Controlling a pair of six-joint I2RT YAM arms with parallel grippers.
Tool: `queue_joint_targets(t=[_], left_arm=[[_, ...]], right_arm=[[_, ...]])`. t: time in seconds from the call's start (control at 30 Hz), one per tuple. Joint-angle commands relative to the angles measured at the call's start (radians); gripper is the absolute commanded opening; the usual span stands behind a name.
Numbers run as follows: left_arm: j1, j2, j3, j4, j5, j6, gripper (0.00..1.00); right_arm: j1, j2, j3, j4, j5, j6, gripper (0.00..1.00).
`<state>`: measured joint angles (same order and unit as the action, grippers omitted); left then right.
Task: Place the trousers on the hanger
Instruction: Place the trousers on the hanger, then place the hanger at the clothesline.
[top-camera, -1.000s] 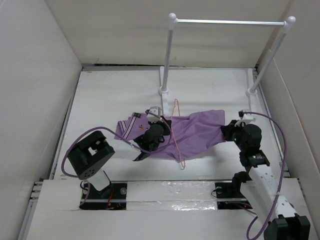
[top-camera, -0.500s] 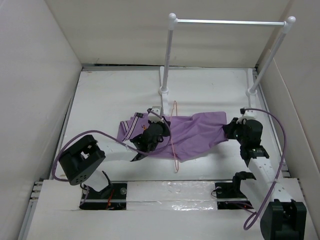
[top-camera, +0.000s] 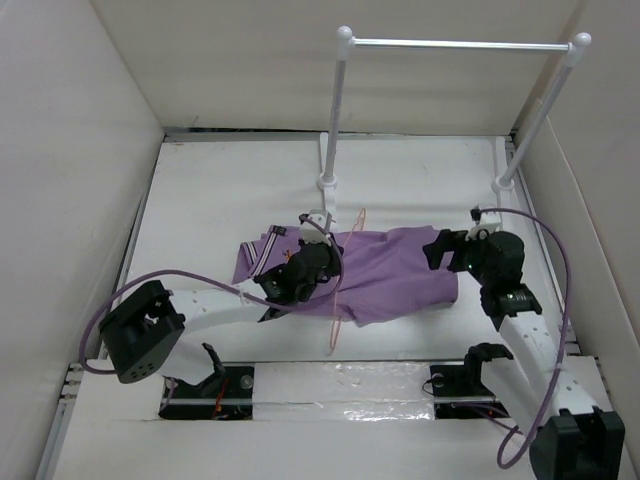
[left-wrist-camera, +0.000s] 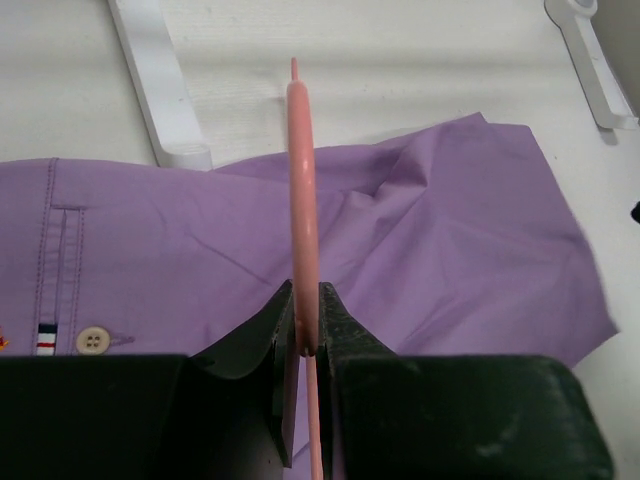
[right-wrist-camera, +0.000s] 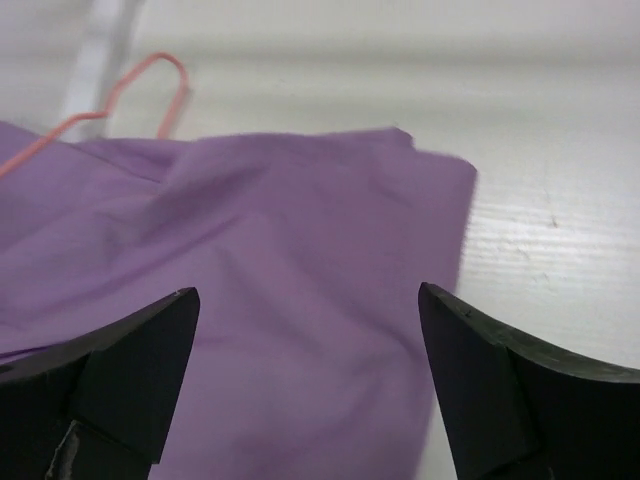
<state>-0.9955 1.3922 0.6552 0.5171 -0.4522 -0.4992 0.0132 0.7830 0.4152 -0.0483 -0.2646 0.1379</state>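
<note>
No readable text anywhere; the trousers (left-wrist-camera: 420, 230) carry none (stripes only).

Bright, even overhead light leaves only faint shadows on the white tabletop (top-camera: 200, 200); the right wrist view is soft, its black fingers (right-wrist-camera: 130, 370) and the light purple cloth trousers (right-wrist-camera: 280, 300) blurred; the left wrist view is sharper, its dark fingers (left-wrist-camera: 265, 350) defocused.

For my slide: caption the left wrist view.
Left gripper clamps the hanger edge-on over the purple trousers.
</note>
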Motion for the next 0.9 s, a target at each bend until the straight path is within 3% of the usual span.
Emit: queue_joint_targets(t=[0.0, 0.07, 0.2, 0.27, 0.3, 0.33, 0.4, 0.43, 0.47, 0.53, 0.67, 0.87], left_arm=[[-0.003, -0.090, 0.064, -0.023, -0.005, -0.039, 0.00], [-0.003, -0.114, 0.066, -0.028, -0.023, -0.071, 0.00], [-0.012, -0.171, 0.095, -0.037, -0.014, -0.078, 0.00], [-0.021, -0.179, 0.107, -0.055, -0.002, -0.091, 0.00], [-0.022, -0.182, 0.130, -0.064, 0.004, -0.094, 0.00], [-0.022, -0.183, 0.144, -0.092, 0.007, -0.098, 0.00], [-0.031, -0.191, 0.185, -0.117, -0.005, -0.091, 0.00], [-0.046, -0.191, 0.204, -0.149, -0.016, -0.087, 0.00], [-0.060, -0.187, 0.224, -0.176, -0.048, -0.085, 0.00], [-0.071, -0.173, 0.291, -0.257, -0.071, -0.078, 0.00], [-0.094, -0.182, 0.334, -0.301, -0.092, -0.071, 0.00], [-0.094, -0.203, 0.400, -0.359, -0.086, -0.064, 0.00]], right_arm=[[0.123, -0.082, 0.117, -0.042, -0.004, -0.031, 1.00], [0.219, -0.108, 0.148, -0.056, 0.036, -0.009, 1.00], [0.572, -0.130, 0.108, 0.079, 0.163, 0.130, 0.99], [0.683, -0.104, 0.105, 0.148, 0.258, 0.173, 0.35], [0.736, -0.065, 0.108, 0.162, 0.315, 0.222, 0.16], [0.840, -0.044, 0.111, 0.203, 0.358, 0.236, 0.11], [0.928, 0.004, 0.141, 0.225, 0.473, 0.261, 0.20], [0.964, 0.057, 0.155, 0.235, 0.507, 0.282, 0.46], [1.014, 0.082, 0.168, 0.243, 0.557, 0.293, 0.57], [1.027, 0.154, 0.203, 0.249, 0.580, 0.331, 0.68], [1.039, 0.266, 0.223, 0.304, 0.622, 0.370, 0.64], [1.097, 0.285, 0.254, 0.375, 0.640, 0.388, 0.35]])
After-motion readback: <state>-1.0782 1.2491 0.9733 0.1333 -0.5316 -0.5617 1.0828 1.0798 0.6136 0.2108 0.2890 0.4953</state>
